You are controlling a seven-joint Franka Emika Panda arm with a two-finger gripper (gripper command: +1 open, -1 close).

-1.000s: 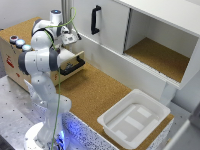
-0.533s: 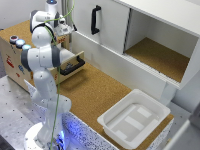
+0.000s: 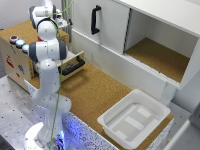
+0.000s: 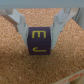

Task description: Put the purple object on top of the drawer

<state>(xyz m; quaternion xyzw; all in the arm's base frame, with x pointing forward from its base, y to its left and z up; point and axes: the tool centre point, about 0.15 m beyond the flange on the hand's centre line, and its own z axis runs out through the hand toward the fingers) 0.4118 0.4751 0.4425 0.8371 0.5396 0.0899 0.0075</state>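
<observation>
Our gripper (image 4: pixel 42 31) is clenched on the purple block (image 4: pixel 39 41), its fingers (image 4: pixel 19 25) pressing either side; yellow letters mark the block's faces, and its base is well above the cork surface. In the exterior view we see our white tub (image 3: pixel 134 120) at lower right on the brown counter (image 3: pixel 95 90). Farther back, our arm (image 3: pixel 46 50) rises from the lower left, bending over the drawer (image 3: pixel 22 55), whose tray is pulled out by its black handle (image 3: pixel 73 66). The gripper (image 3: pixel 59 21) sits at upper left over its cork top. Beyond stands the white cabinet (image 3: pixel 150 35).
</observation>
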